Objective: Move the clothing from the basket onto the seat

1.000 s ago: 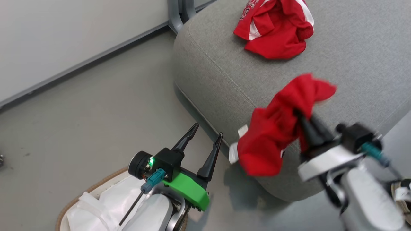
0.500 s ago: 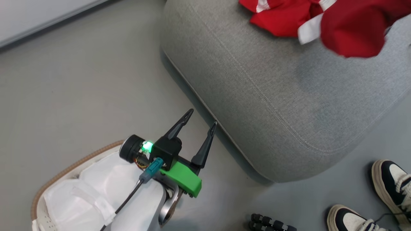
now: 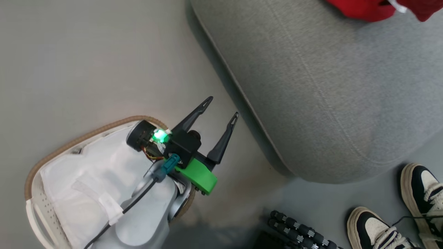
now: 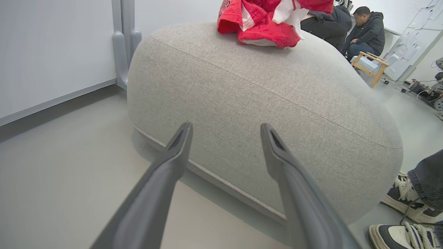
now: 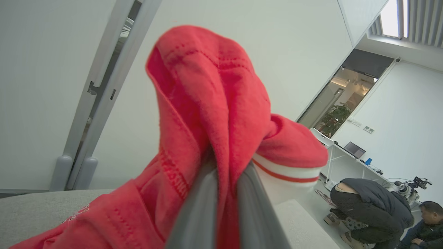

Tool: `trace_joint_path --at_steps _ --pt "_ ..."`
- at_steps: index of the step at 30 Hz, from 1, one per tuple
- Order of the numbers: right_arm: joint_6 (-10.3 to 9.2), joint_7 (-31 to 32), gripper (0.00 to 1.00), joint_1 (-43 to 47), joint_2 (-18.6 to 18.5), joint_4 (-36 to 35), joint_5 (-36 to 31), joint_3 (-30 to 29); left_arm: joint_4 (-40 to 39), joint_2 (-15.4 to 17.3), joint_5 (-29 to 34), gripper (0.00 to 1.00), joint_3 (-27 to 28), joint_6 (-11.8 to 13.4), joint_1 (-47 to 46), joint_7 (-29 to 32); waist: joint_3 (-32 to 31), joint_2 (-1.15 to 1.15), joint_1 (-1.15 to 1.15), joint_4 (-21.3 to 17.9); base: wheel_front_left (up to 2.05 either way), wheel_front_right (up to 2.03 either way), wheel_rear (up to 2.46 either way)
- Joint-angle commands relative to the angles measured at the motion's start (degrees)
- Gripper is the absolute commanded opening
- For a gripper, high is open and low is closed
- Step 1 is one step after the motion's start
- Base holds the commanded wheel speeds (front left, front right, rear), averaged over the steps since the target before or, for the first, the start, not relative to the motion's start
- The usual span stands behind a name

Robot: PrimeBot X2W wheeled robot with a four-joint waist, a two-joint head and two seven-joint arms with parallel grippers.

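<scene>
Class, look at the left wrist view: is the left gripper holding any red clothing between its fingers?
No, the left gripper stands open and empty; the clothing lies on top of the seat beyond it.

Seat [image 4: 263,86] matt woven cloth; clothing [image 5: 207,103] soft knit; basket [image 3: 39,204] perf. plastic.

Left jaws spread wide apart, right jaws pinched close together

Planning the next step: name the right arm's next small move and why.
Probably lower the right gripper and open it: its fingers are shut on a red garment, the seat shows below it, and another garment already lies there.
</scene>
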Motion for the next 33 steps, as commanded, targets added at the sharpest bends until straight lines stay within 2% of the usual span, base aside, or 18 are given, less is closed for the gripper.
trace_joint_path --at_steps 1,8,21,22,24,25,26,33 --pt "-0.08 -0.01 0.0 -1.25 0.38 1.27 -1.33 -0.83 0.08 0.74 0.74 1.0 0.02 -0.17 -1.43 -0.03 4.49 -0.01 -0.01 4.3 0.0 0.0 0.0" --pt "-0.08 -0.02 0.0 -3.27 3.45 6.46 -4.2 -5.21 -0.6 0.87 1.41 1.0 1.76 -0.09 -2.37 -0.03 8.2 -0.01 -0.01 7.62 0.0 0.0 0.0" --pt "-0.08 -0.01 0.0 0.48 8.28 16.79 -8.36 -11.87 -1.43 -0.1 2.41 1.0 6.12 0.43 -0.88 -0.03 10.05 -0.01 -0.01 8.67 0.0 0.0 0.0" --pt "-0.08 -0.01 0.08 0.9 8.61 17.55 -8.53 -12.26 -1.3 -0.22 2.48 1.0 6.35 0.4 -0.69 -0.03 9.76 -0.01 -0.01 8.65 0.0 0.0 0.0" --pt "-0.08 -0.01 0.41 1.31 8.93 18.16 -8.98 -12.94 -1.01 -0.37 2.52 1.0 6.72 0.3 -0.41 -0.03 9.05 -0.01 -0.01 8.59 0.0 0.0 0.0" --pt "-0.08 -0.01 0.78 1.71 9.05 18.19 -9.3 -13.12 -0.97 -0.44 2.57 1.0 6.85 0.26 -0.34 -0.03 8.63 -0.01 -0.01 8.58 0.0 0.0 0.0" --pt "-0.08 -0.01 1.0 2.27 9.12 18.27 -9.54 -13.32 -0.95 -0.61 2.45 1.0 7.1 0.2 -0.2 -0.03 8.02 -0.01 -0.01 8.6 0.0 0.0 0.0" --pt "-0.08 -0.01 1.0 8.01 9.71 16.15 -9.66 -15.2 -0.38 -1.78 1.82 1.0 9.33 0.02 1.29 -0.03 2.53 -0.01 -0.01 9.17 0.0 0.0 0.0"
